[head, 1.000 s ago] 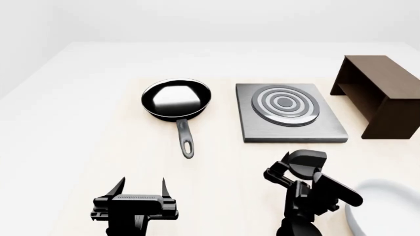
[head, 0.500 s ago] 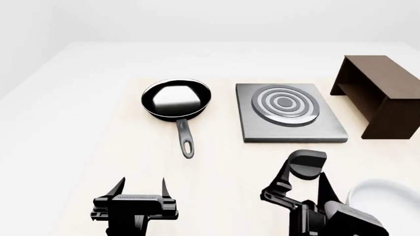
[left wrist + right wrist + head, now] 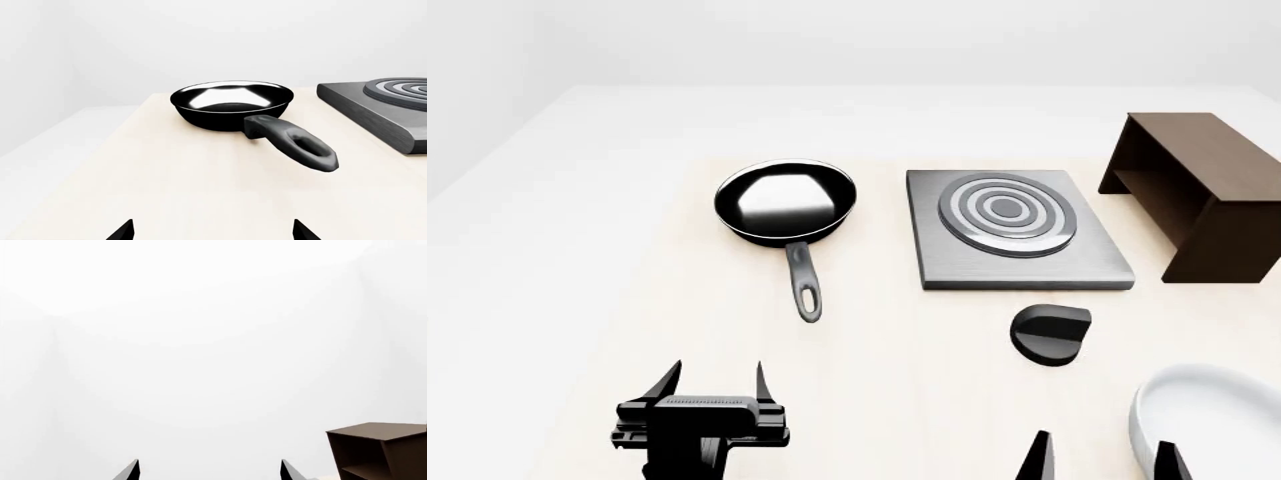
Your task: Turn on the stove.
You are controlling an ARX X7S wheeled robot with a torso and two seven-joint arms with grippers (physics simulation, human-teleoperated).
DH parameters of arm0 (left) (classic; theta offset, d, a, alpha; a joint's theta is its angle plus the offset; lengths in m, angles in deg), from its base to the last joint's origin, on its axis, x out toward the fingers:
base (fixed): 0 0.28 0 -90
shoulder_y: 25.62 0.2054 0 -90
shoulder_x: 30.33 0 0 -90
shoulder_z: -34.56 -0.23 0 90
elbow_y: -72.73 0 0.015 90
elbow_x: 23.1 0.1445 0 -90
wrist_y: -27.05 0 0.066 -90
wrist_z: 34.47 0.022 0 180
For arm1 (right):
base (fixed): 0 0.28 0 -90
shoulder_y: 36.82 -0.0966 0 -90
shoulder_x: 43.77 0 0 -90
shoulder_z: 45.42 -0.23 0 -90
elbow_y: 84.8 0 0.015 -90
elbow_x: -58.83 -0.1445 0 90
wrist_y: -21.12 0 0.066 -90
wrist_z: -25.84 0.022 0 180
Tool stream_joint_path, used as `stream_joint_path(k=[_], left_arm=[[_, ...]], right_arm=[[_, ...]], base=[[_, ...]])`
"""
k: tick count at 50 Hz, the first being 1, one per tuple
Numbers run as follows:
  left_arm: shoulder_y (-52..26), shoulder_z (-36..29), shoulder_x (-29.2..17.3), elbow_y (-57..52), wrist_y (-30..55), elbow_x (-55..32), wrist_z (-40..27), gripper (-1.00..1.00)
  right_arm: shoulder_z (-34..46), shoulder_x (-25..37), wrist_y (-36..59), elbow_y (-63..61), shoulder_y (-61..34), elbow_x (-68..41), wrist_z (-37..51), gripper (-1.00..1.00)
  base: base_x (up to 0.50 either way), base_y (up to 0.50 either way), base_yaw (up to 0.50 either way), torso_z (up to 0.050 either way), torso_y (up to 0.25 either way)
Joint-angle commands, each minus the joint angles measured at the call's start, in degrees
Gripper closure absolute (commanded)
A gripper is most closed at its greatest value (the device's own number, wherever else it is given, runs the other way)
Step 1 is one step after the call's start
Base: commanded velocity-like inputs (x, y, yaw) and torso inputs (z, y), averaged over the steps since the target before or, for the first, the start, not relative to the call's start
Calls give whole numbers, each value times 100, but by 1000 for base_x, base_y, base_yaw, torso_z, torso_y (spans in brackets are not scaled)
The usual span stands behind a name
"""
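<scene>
We observe the right gripper [image 3: 210,471] only as two dark pointed fingertips [image 3: 132,471], spread well apart with nothing between them. Beyond the tips we see mostly a plain white, featureless background. Off to one side of the gripper, past the outer fingertip, stands a dark brown box [image 3: 379,450] with an open front; we can see an inner shelf. It is clear of both fingertips.

One stove [image 3: 1018,241], one knob [image 3: 1050,333], one pan [image 3: 787,205], one box [image 3: 1201,193], seemingly one bowl [image 3: 1208,420].
</scene>
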Motion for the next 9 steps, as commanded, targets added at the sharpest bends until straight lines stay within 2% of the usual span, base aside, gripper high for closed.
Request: stream_joint_path(k=[1, 9], left_arm=[[30, 106, 65, -36, -49, -23, 137, -100], [26, 91, 55, -35, -54, -35, 124, -100]], right_arm=[[17, 6, -475, -169, 392, 472, -15, -100], [28, 9, -455, -148, 356, 480, 24, -100]], base=[[0, 0, 0, 0, 0], [0, 0, 0, 0, 0]])
